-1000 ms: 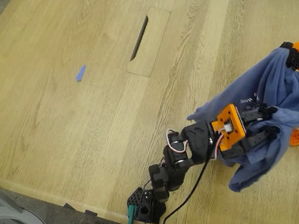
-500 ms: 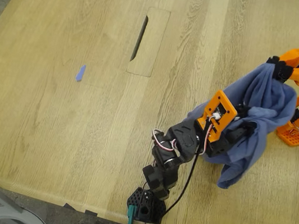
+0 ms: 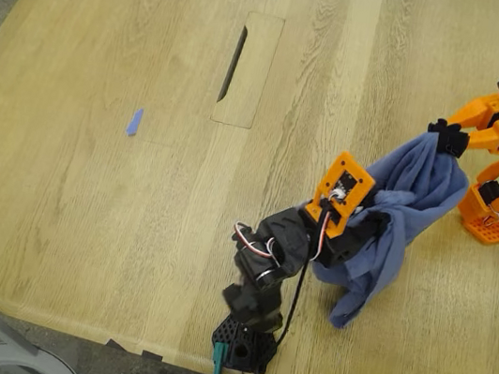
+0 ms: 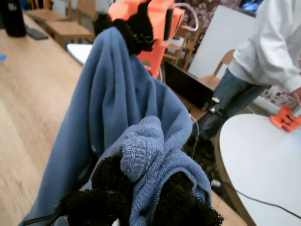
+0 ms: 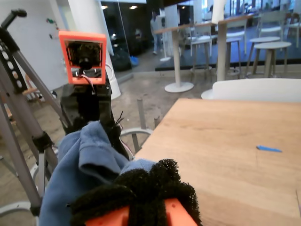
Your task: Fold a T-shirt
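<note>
The slate-blue T-shirt (image 3: 405, 193) is bunched up and hangs between both grippers over the table at the exterior view's right. Its print is hidden. My first gripper (image 3: 364, 226), on the black arm, is shut on a wad of the T-shirt (image 4: 141, 150); the black foam pads (image 4: 174, 197) pinch the cloth. My second gripper (image 3: 447, 138), on the orange arm, is shut on the shirt's upper edge (image 5: 87, 162). The shirt's loose end (image 3: 345, 308) droops toward the tabletop. Each wrist view shows the other gripper across the cloth: the second gripper (image 4: 134, 28) and the first gripper (image 5: 91, 120).
A small blue scrap (image 3: 134, 121) lies on the wooden table (image 3: 86, 199) at the exterior view's left. A cable slot (image 3: 233, 63) sits at the back middle. The orange arm's base (image 3: 496, 218) stands at the right edge. A person in white (image 4: 270, 44) stands beyond a round white table (image 4: 263, 165).
Both grippers have carried the T-shirt toward the exterior view's left and lower. The orange arm has stretched out, and the shirt's loose end has swung left with the black arm.
</note>
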Robot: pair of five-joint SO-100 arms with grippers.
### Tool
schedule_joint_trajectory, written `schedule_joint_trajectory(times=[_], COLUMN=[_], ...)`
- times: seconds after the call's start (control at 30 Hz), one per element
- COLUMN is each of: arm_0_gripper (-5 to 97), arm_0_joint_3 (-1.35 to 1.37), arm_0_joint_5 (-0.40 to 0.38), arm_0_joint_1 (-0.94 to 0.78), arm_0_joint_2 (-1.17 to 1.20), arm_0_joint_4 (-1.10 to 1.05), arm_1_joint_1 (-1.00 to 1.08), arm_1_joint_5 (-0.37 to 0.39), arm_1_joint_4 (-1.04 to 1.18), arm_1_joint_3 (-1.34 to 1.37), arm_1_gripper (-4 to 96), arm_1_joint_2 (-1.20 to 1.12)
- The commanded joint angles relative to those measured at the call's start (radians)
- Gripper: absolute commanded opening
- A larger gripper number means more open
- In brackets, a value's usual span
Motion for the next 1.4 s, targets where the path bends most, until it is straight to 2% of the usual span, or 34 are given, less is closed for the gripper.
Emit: schedule_joint_trajectory(times=[0.0, 0.07, 0.13, 0.23, 0.47, 0.77, 0.97, 1.37], arm_0_gripper=[0, 0, 0, 0, 0, 0, 0, 0], arm_0_joint_3=[0.164, 0.284, 0.397, 0.494, 0.761, 0.821, 0.819, 0.841], arm_0_joint_5=[-0.025, -0.023, -0.015, 0.002, 0.026, 0.032, 0.029, 0.021], arm_0_joint_1=[-0.009, -0.017, -0.028, -0.055, -0.124, -0.146, -0.170, -0.206], arm_0_joint_2=[0.137, 0.198, 0.256, 0.307, 0.462, 0.522, 0.546, 0.577], arm_0_joint_4=[-0.028, -0.072, -0.133, -0.187, -0.316, -0.314, -0.249, -0.103], arm_1_joint_1=[0.018, 0.025, 0.026, 0.048, 0.104, 0.081, 0.092, 0.163], arm_1_joint_5=[0.008, 0.008, 0.012, 0.011, 0.018, 0.067, 0.089, 0.114], arm_1_joint_4=[0.051, 0.129, 0.241, 0.192, 0.225, 0.333, 0.334, 0.334], arm_1_joint_3=[-0.080, -0.212, -0.460, -0.459, -0.459, -0.457, -0.348, 0.091], arm_1_gripper=[-0.1, -0.1, -0.1, -0.1, -0.1, -0.1, -0.1, -0.1], arm_1_joint_2=[0.060, -0.015, -0.158, -0.199, -0.270, -0.319, -0.305, -0.080])
